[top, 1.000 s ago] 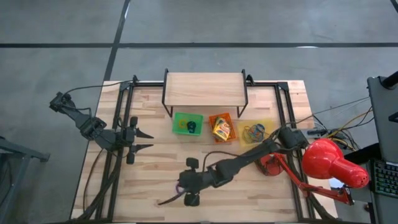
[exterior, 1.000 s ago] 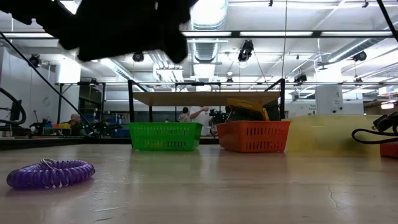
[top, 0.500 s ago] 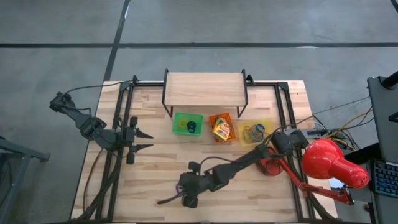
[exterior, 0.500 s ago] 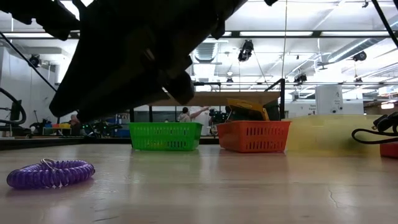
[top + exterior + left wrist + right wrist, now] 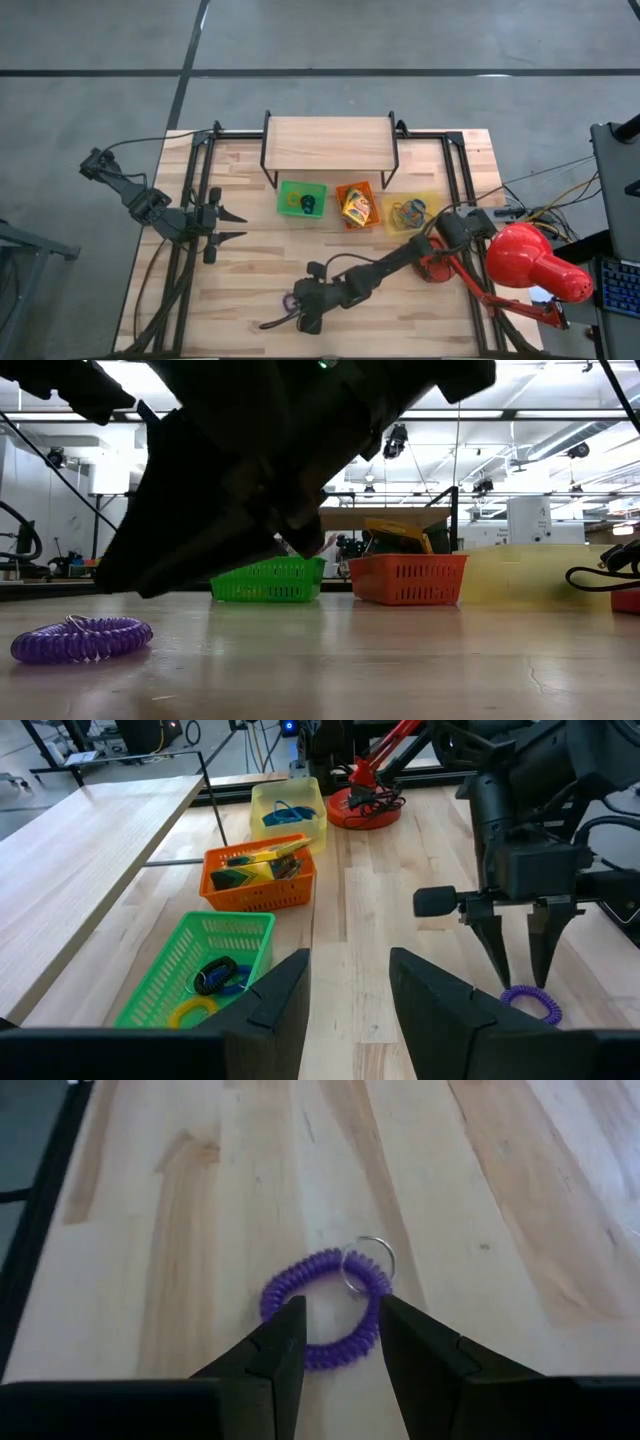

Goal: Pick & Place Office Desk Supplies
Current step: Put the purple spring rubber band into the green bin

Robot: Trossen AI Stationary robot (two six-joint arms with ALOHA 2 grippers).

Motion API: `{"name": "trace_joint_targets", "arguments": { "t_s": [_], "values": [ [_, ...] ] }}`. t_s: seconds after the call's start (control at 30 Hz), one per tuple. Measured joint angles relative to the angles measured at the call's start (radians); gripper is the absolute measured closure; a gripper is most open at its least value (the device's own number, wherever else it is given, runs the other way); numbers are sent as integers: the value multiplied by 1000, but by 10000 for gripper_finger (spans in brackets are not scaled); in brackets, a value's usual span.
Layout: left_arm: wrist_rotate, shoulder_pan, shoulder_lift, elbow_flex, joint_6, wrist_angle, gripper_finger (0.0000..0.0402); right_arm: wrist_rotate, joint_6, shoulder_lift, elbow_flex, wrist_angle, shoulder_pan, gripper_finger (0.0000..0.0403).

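Your right tool (image 5: 333,1342) hangs spread apart just above the purple coil (image 5: 318,1308), gripping nothing. Your left tool (image 5: 232,225), also spread and empty, waits far from the coil, beside the green tray (image 5: 301,199).

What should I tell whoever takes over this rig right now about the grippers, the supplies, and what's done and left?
Right gripper: open, poised just above the purple coil band on the bare table front, not yet gripping.
Left gripper: open, empty, waiting at the table's left side.
Done: green tray holds a few items; orange tray holds a yellow box; yellow tray holds a blue cable-like item.
Left: close on the purple band, lift it, and drop it in a tray, probably the green one.
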Motion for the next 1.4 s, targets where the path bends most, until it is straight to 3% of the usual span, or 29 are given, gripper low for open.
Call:
{"name": "trace_joint_targets", "arguments": {
  "t_s": [0.87,1.4],
  "values": [
    [0,0,0,0,0,0,261,4,-5,68,-30,122,-1,275],
    [0,0,0,0,0,0,261,3,-12,72,-29,118,-2,337]
  ]
}}
